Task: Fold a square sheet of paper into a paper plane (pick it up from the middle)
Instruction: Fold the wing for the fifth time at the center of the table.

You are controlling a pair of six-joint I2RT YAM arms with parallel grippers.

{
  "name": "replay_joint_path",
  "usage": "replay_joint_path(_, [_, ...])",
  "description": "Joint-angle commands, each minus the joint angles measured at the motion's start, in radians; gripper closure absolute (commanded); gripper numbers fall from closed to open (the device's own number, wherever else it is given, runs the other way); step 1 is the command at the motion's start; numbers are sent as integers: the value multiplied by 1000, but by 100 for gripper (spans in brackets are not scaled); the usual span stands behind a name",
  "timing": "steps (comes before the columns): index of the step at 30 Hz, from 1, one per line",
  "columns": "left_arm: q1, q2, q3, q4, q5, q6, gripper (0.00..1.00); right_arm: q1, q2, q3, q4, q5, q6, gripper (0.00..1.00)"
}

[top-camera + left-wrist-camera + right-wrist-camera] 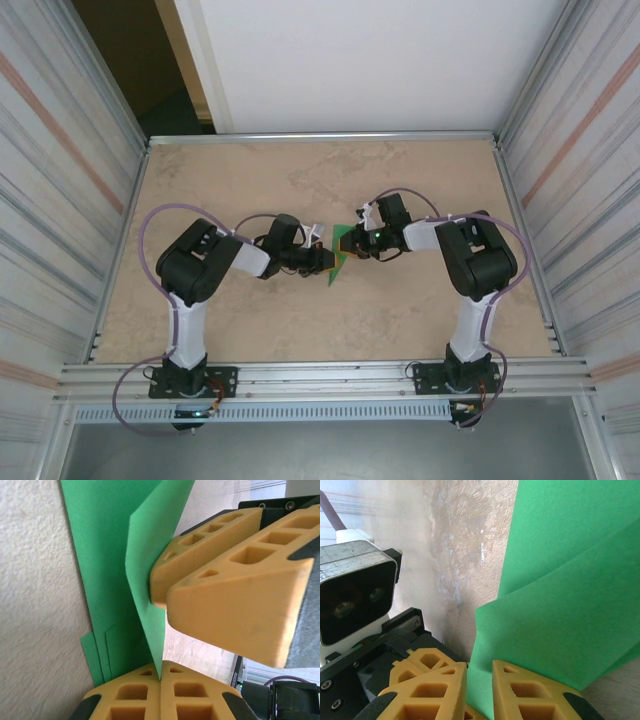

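Paper: square sheet of paper [341, 250], part folded, sat mid-table between your grippers, both equally near. Left gripper [160, 679] clamped shut on lifted flap's edge; flap ran forward from its fingertips. Right gripper [479, 680] had same flap loose between its fingers, jaws slightly open and opening. Far tip cut off; you couldn't count layers.

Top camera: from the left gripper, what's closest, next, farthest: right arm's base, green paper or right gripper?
1. The green paper, pinched in the left gripper.
2. The right gripper, just to its right.
3. The right arm's base, near right edge.
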Motion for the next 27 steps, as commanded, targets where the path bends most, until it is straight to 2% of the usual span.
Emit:
replay_joint_path(1, [10,111,-62,-229,-156,66,97,1,22,28,-12,-18,-2,80])
replay_joint_path(12, [10,76,-50,-258,-156,76,92,6,56,43,-44,4,-8,79])
replay_joint_path(19, [10,-35,-38,-309,-151,85,85,6,71,49,-74,29,-16,79])
replay_joint_path(23, [10,-101,-45,-336,-161,82,78,10,78,52,-82,34,-19,79])
replay_joint_path(27, [4,-182,-69,-344,-167,76,76,11,80,56,-89,36,-22,78])
